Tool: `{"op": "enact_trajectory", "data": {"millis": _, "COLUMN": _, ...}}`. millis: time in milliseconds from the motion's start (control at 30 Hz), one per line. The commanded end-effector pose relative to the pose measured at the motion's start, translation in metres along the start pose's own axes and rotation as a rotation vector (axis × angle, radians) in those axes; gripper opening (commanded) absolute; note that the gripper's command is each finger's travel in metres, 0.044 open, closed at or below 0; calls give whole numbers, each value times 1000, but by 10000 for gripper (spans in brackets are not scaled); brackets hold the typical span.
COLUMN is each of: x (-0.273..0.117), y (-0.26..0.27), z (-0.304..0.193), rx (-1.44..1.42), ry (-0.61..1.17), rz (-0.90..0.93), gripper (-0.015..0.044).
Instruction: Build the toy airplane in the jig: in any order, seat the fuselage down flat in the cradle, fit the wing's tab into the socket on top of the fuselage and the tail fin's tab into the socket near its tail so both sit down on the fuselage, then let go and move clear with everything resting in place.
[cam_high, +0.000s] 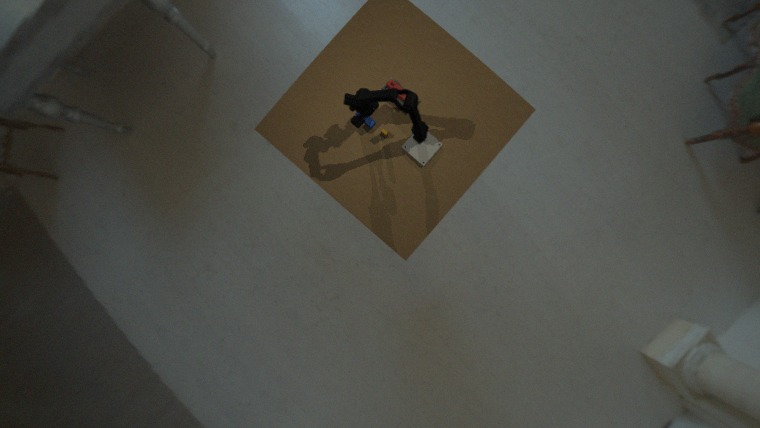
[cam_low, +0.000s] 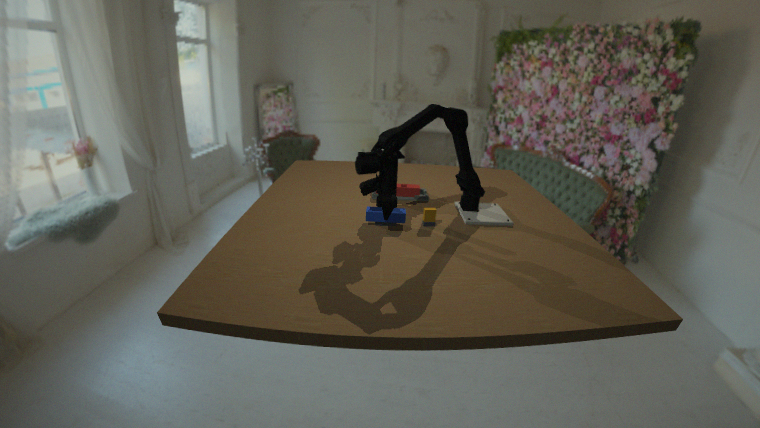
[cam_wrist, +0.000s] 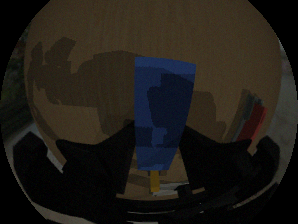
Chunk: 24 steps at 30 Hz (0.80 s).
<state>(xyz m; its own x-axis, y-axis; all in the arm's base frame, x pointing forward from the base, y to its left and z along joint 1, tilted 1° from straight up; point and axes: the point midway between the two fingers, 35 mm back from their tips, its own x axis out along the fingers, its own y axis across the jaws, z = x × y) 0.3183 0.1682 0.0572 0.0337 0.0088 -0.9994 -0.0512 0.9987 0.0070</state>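
The blue wing (cam_high: 369, 122) (cam_low: 374, 215) (cam_wrist: 165, 100) is at table level. My gripper (cam_low: 388, 215) (cam_wrist: 156, 124) points down and is shut on the wing, one finger on each long side near its middle. Whether the wing touches the table cannot be told. The red fuselage (cam_high: 394, 84) (cam_low: 408, 189) (cam_wrist: 253, 123) lies in the grey jig (cam_low: 423, 197) (cam_wrist: 243, 116) behind the wing; the arm hides part of both. The yellow tail fin (cam_high: 383, 132) (cam_low: 429, 214) (cam_wrist: 155, 181) stands on the table between the wing and the arm's base.
The wooden table (cam_high: 406, 223) (cam_low: 297, 196) carries everything. The arm's white base plate (cam_high: 422, 155) (cam_low: 490, 214) is to the right of the fin in the exterior view. The arm arches over from the base, and its shadows cross the table.
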Motion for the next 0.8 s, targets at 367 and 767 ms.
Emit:
{"op": "enact_trajectory", "data": {"millis": 367, "x": -40, "y": 5, "z": 12, "rx": 0, "ry": -47, "rz": 34, "gripper": 0}}
{"op": "enact_trajectory", "data": {"millis": 767, "x": -77, "y": 4, "z": 10, "rx": 0, "ry": -24, "rz": 16, "gripper": 0}}
